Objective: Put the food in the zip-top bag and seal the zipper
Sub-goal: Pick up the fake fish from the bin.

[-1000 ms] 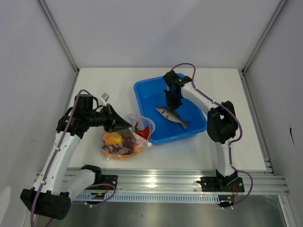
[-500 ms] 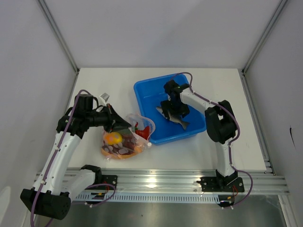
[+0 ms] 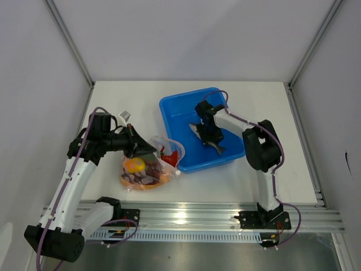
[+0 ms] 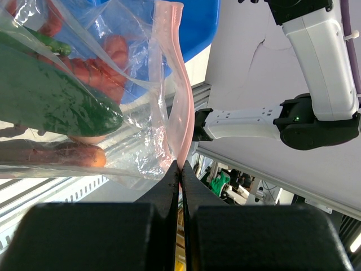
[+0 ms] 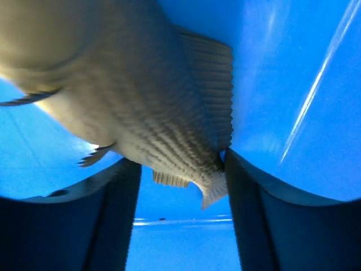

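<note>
Nothing legible shows in any view: no lettering, label, brand mark or number on the blue rectangular plastic tub (image 3: 175, 108) or the crinkly clear plastic bag (image 3: 144, 173).

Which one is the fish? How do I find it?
Look at the big blue tub in the middle of the white table. The grey fish lies alone inside it, between the fingers of the right gripper. It is striped and silvery with fins, while the other toy foods are colourful and sit in the clear bag.
</note>
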Controlling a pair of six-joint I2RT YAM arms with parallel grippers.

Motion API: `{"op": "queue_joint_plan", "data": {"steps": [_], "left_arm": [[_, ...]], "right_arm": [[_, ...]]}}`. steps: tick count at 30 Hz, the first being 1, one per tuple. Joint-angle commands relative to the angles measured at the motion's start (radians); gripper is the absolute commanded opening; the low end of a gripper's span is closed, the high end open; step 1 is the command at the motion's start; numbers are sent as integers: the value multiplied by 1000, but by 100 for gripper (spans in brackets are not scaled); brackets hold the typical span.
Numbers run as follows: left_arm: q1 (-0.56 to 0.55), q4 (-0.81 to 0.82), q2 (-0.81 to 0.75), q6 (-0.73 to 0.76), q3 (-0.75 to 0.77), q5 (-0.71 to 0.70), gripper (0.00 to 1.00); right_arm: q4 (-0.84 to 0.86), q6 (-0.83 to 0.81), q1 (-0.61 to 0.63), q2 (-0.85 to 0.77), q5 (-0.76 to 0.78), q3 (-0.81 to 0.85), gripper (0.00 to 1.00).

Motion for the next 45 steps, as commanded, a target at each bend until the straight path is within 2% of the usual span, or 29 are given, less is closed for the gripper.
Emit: {"op": "queue_joint_plan", "data": {"steps": [1,5,6,7,8,15,20,25,29,31,37,40,45], "left_arm": [[3,13,-2,7,12,24,1],[3,10,-4,7,17,24,1],[3,11,-4,9,20,24,1],[3,8,-4,9,23,22,1],[3,8,-2,11,23,22,1],[3,19,8,17,35,24,1],[3,36,19,20,44,22,1],[3,45,17,24,43,19,1],[3,40,8,29,37,13,1],[3,34,4,37,38,10,1],[3,-15,-19,69,43,-22,1],[3,-44,-24,90,52,-33,1],[3,-78,-33,129,52,-49,1]], "right_arm": [[73,-12,6,23,26,-30,47],[104,-15,12,-5,13,-38,27],[108,-11,14,-12,13,-42,21],[122,-11,14,-20,13,-47,7],[127,-11,15,-37,13,-49,1],[122,-9,26,-163,-7,-1,0],[33,1,29,-242,-106,80,0],[-46,15,24,-330,-281,102,0],[-167,-8,1,-365,-630,151,0],[-220,-14,0,-384,-729,160,0],[-128,116,35,-548,-1096,53,0],[-88,172,82,-609,-1195,1,0],[-100,250,214,-664,-1252,-61,0]]}}
